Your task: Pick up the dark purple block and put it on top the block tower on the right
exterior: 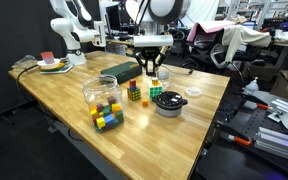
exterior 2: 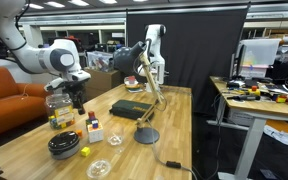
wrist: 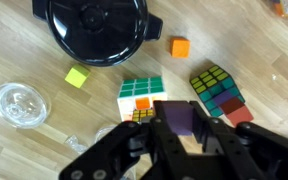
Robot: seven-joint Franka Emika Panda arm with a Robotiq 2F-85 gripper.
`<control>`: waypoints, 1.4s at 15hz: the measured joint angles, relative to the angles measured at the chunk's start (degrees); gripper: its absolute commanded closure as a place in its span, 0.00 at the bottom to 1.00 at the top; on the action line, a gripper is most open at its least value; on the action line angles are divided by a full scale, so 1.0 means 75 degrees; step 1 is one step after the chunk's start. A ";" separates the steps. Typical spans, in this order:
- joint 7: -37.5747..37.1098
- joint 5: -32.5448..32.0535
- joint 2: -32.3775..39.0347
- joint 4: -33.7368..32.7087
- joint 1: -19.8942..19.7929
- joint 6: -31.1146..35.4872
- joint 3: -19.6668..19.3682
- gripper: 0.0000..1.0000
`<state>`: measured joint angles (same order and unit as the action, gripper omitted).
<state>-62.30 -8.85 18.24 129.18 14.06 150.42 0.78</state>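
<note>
My gripper (wrist: 182,128) is shut on the dark purple block (wrist: 178,115), which sits between the two black fingers. It hangs above two Rubik's cubes on the wooden table. The white-faced cube (wrist: 144,90) carries a small multicoloured cube near its edge, just left of my fingers. The dark cube (wrist: 216,90) lies to the right with a red block (wrist: 240,112) on top of it. In both exterior views the gripper (exterior: 154,68) (exterior 2: 77,98) hovers over the cube stacks (exterior: 144,92) (exterior 2: 94,127).
A black pot (wrist: 92,28) (exterior: 170,103) stands just beside the cubes. A yellow-green block (wrist: 76,77), an orange block (wrist: 180,46) and a glass lid (wrist: 20,103) lie nearby. A jar of blocks (exterior: 104,103), a black box (exterior: 119,70) and a lamp base (exterior 2: 146,135) are on the table.
</note>
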 measured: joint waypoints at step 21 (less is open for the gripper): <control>0.1632 0.0080 0.0824 -0.0825 -0.0357 -0.0632 -0.0262 0.93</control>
<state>-50.06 -8.25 24.42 122.99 11.38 145.68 -1.19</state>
